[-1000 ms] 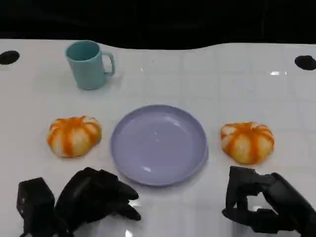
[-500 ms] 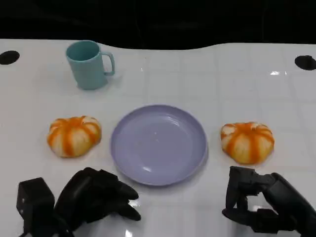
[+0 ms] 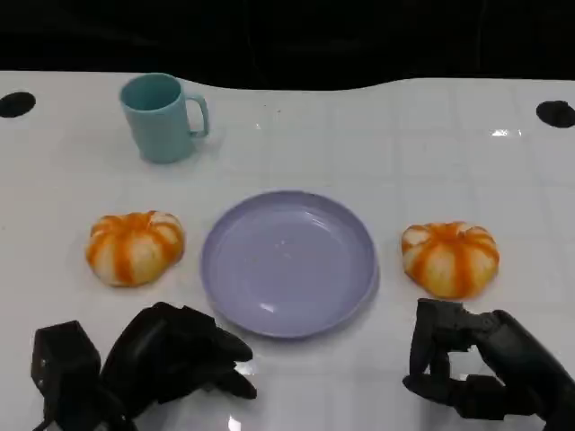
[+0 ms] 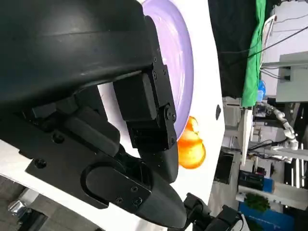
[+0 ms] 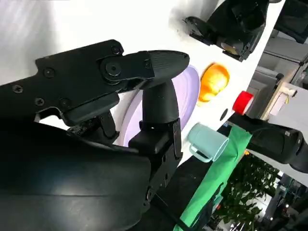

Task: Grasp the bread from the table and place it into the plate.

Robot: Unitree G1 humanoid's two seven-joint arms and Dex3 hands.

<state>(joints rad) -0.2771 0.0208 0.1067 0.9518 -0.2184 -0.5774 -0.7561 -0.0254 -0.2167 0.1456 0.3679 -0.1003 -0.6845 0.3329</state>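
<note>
The left robot hand (image 3: 175, 364) rests low at the near edge of the white worktop (image 3: 404, 153), its dark fingers (image 3: 225, 346) loosely spread and pointing toward the right, holding nothing. The right robot hand (image 3: 472, 368) sits at the near right, fingers (image 3: 431, 337) arched downward above the thumb with an open gap between them, also empty. One orange-striped bread (image 3: 135, 247) lies on the worktop just beyond the left robot hand, apart from it. A second bread (image 3: 449, 258) lies just beyond the right robot hand's fingers, not touched. The lilac plate (image 3: 287, 263) sits between the two, ahead of both hands. A teal mug (image 3: 162, 117) stands upright well beyond the left robot hand.
</note>
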